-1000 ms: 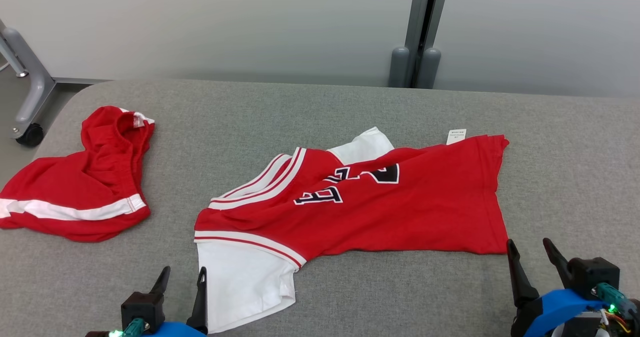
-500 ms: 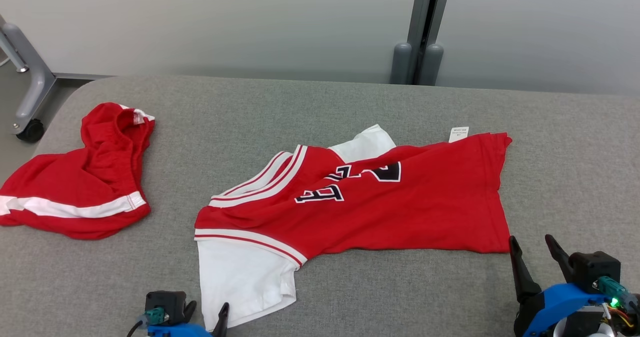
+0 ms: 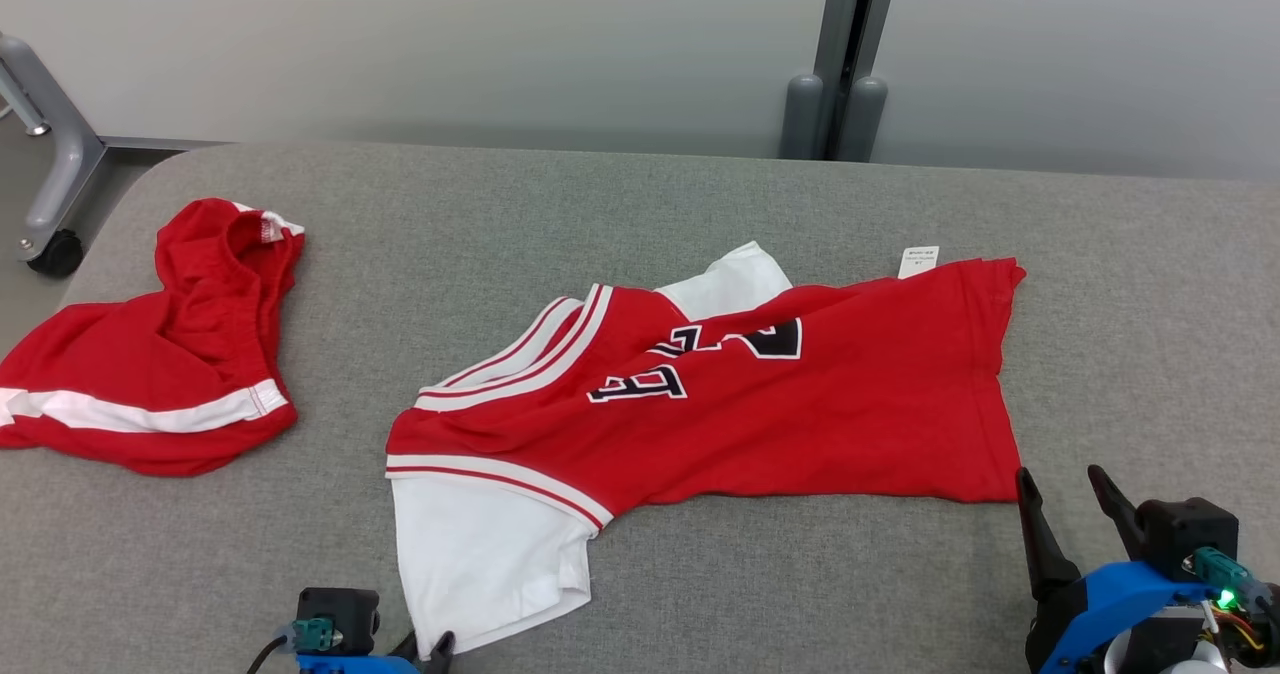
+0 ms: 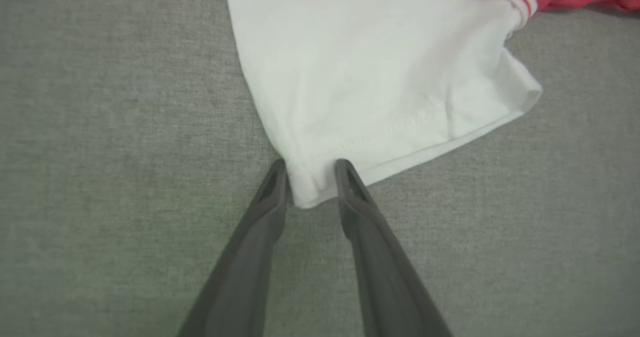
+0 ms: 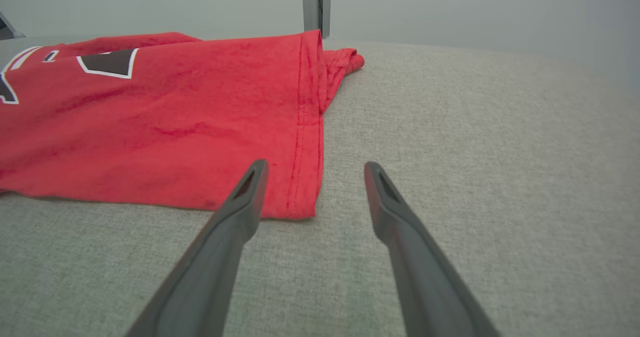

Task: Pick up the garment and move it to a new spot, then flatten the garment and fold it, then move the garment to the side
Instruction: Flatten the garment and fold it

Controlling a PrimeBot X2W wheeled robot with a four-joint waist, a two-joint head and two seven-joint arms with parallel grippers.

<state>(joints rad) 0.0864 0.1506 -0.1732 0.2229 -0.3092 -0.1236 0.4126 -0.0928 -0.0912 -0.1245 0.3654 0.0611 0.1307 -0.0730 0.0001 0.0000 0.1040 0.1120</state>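
Note:
The garment [image 3: 720,424] is a red jersey with white sleeves and black lettering, spread unevenly across the middle of the grey table. My left gripper [image 3: 428,644] is at the bottom edge of the head view, at the near white sleeve [image 4: 380,67]. In the left wrist view, the left gripper [image 4: 311,164] has its fingers apart, straddling the sleeve's corner, with cloth between the tips. My right gripper [image 3: 1058,474] stands open just off the jersey's near right hem corner. The right wrist view shows the right gripper [image 5: 316,163] with its left finger over the red hem [image 5: 150,122].
A second red garment with a white stripe [image 3: 150,374] lies crumpled at the table's left end. The grey padded table [image 3: 640,204] has bare cloth behind and right of the jersey. A wheeled metal frame [image 3: 45,244] stands off the left edge, and a grey post [image 3: 840,54] stands behind.
My left gripper has dropped and shifted right to the white sleeve's corner, and its fingers have narrowed around it. The right gripper has stayed put. The head view has shifted slightly.

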